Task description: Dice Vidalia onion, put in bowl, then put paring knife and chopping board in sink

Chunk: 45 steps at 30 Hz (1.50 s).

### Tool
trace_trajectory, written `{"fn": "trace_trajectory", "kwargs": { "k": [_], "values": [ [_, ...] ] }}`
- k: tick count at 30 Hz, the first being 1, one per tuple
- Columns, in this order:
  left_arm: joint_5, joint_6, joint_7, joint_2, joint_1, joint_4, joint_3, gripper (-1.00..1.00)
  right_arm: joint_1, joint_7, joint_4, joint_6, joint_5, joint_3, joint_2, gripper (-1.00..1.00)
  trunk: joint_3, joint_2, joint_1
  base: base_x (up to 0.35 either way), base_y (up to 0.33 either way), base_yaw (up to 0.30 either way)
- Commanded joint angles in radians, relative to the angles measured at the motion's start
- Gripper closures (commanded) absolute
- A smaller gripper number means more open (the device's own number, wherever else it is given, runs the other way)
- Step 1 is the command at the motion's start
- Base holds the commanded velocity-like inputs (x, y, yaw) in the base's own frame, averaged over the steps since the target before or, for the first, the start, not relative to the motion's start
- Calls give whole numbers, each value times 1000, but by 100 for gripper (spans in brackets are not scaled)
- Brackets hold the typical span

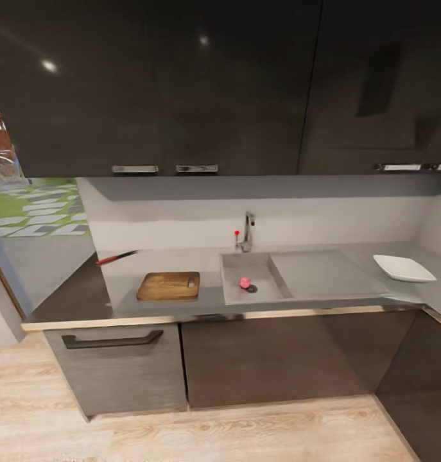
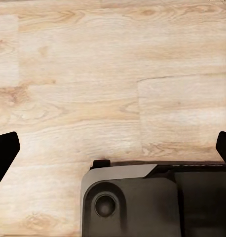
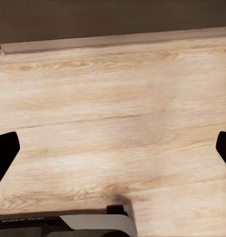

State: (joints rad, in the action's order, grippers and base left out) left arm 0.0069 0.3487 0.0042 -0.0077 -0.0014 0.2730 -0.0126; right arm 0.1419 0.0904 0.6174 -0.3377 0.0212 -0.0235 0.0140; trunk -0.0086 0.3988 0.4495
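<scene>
Down in the sink [image 1: 233, 282] sits the Vidalia onion [image 1: 244, 282]; both tools, left [image 2: 113, 148] and right [image 3: 113, 148], hang apart over floor. Roll closer before reaching.

Robot base [image 2: 142, 202]: dark grey rounded housing with a paler grey top panel (one round recessed fitting [image 2: 105, 205]); black fingertips [image 2: 4, 150].

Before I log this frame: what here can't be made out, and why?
- Paring knife, head view: too small and blurred to separate blade from countertop.
- Bowl, head view: seen from above, so its underside is not visible.
- Left end effector and right end effector, wrist views: fingers cut off by the picture's edges; only dark tips show over wood floor.
</scene>
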Motion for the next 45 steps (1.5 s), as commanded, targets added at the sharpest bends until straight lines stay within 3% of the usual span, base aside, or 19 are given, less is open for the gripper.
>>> {"fn": "trace_trajectory", "kwargs": {
  "k": [1,12,25,45],
  "values": [
    [1,3,0,0,0,0,-1,-100,0,5,1,-2,2,-3,0,-100,-1,1,0,0,-318,213],
    [1,3,0,0,0,0,-1,-100,1,3,1,-1,2,-3,0,-100,-1,1,0,0,-319,194],
    [1,3,0,0,0,-1,-1,-100,1,3,1,-1,2,-3,0,-100,-1,1,0,0,-312,11],
    [0,2,0,0,0,0,0,-100,1,3,1,-2,2,-3,0,-100,4,1,0,0,-27,-36]
  ]
}}
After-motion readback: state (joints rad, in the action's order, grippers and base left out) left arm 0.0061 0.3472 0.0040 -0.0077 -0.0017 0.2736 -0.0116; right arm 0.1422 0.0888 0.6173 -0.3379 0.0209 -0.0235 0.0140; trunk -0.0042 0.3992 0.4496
